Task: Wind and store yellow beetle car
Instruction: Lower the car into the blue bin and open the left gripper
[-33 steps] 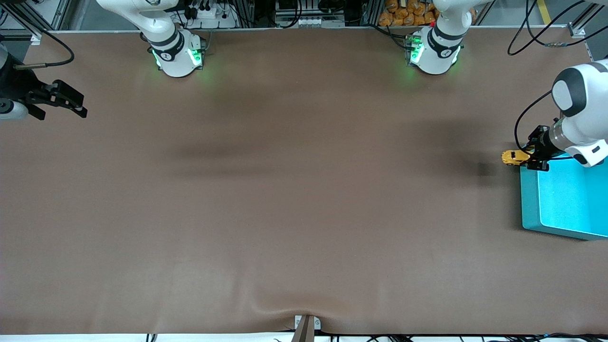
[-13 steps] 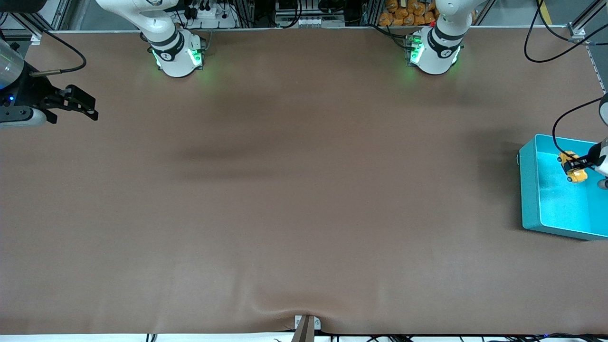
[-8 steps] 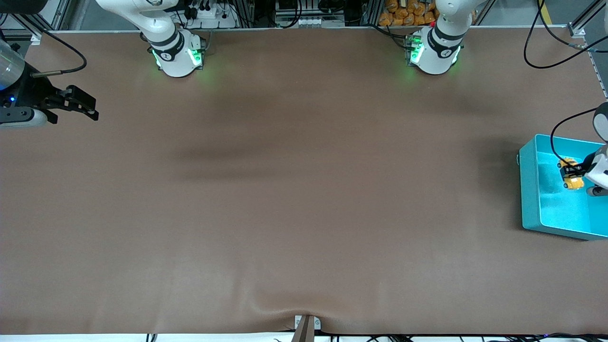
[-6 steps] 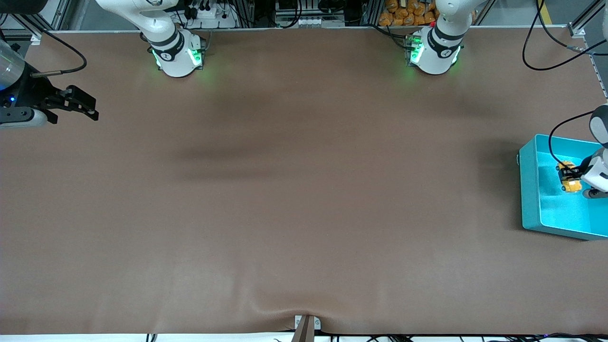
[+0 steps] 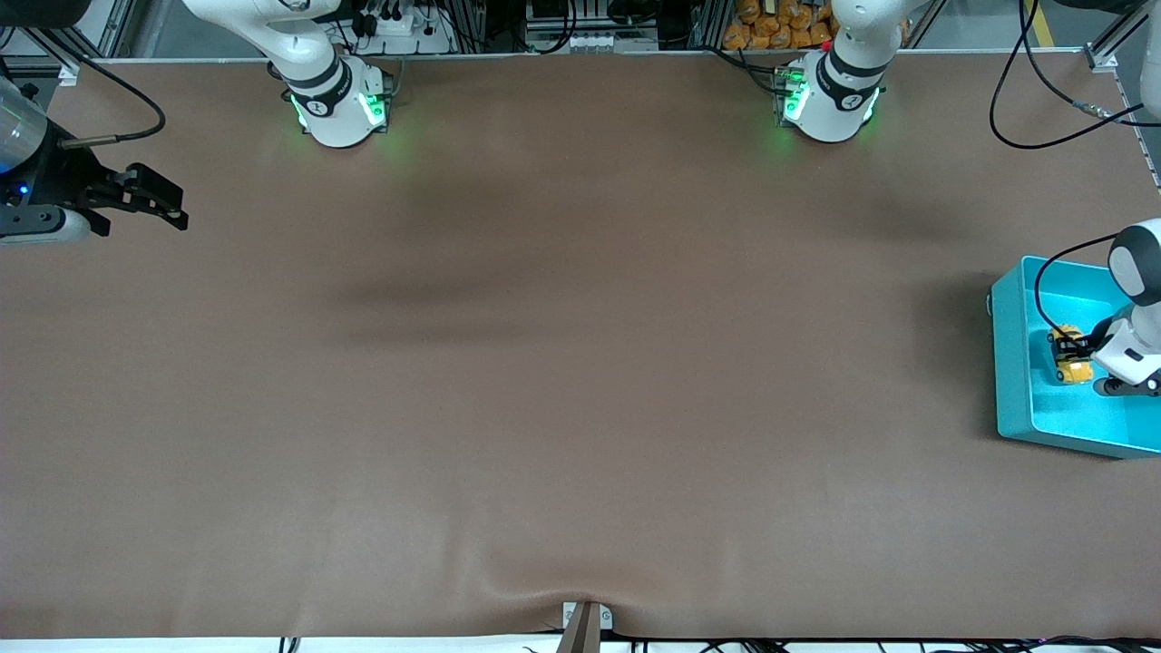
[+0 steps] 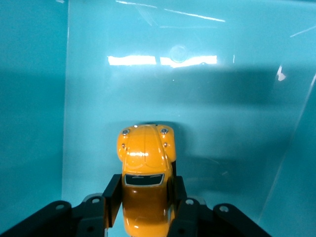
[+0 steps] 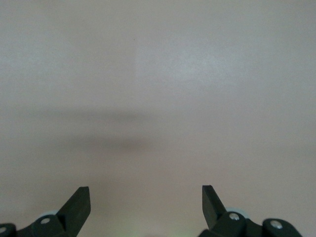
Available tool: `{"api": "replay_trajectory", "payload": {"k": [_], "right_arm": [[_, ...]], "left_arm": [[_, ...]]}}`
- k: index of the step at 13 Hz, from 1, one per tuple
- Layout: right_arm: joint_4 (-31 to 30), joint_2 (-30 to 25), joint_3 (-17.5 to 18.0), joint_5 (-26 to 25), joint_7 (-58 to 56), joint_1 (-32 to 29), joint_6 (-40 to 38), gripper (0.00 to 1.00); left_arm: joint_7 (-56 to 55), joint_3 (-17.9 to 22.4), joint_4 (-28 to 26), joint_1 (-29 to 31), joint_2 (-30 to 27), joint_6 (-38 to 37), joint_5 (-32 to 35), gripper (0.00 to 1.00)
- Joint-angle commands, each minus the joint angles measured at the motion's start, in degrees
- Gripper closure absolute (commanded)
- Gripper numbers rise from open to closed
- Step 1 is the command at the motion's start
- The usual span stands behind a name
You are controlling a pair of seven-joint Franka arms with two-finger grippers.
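Note:
My left gripper [image 5: 1079,355] is shut on the yellow beetle car [image 5: 1070,357], a small glossy yellow-orange toy, and holds it low inside the turquoise bin [image 5: 1011,363] at the left arm's end of the table. In the left wrist view the yellow beetle car [image 6: 146,175] sits clamped by its sides between the black fingers [image 6: 112,197] of the left gripper [image 6: 144,197], nose toward the bin's wall [image 6: 187,79]. My right gripper [image 5: 159,207] waits open over the table's edge at the right arm's end. Nothing lies between the spread fingers [image 7: 78,205] of the right gripper [image 7: 145,200].
A brown mat [image 5: 562,363] covers the table. The two arm bases [image 5: 340,104] [image 5: 830,100] stand along the edge farthest from the front camera. A black cable [image 5: 1057,290] loops over the bin by the left wrist.
The left gripper has carried the car from beside the bin over its wall, then lowered it inside, shifting toward the front camera. The right arm has stayed still over the last second.

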Motion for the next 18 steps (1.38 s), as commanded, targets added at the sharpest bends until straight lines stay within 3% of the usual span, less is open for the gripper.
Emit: {"api": "replay_trajectory", "payload": {"k": [1,2,7,8,14,18], "right_arm": [[0.02,0.00,-0.55,0.62,0.37,0.52,-0.45,0.00],[0.02,0.00,-0.55,0.62,0.37,0.52,-0.45,0.00],[0.11,0.35,-0.55,0.53,0.37,0.52,-0.36,0.00],[0.11,0.35,-0.55,0.53,0.37,0.52,-0.36,0.00],[0.02,0.35,-0.55,0.53,0.37,0.61,-0.54,0.00],[0.11,0.35,-0.55,0.53,0.46,0.69,-0.89,0.00]], "left_arm": [[0.40,-0.24,2.27,0.08,1.76,0.36,1.43,0.70],[0.40,-0.24,2.27,0.08,2.03,0.53,1.43,0.55],[0.22,-0.33,2.27,0.17,2.56,3.44,1.43,0.15],[-0.04,-0.33,2.27,0.26,2.12,3.44,1.43,0.00],[0.31,-0.50,2.89,-1.58,-7.96,-3.05,1.25,0.00],[0.49,-0.68,6.38,-6.32,-17.81,-19.80,-2.07,0.00]]}}
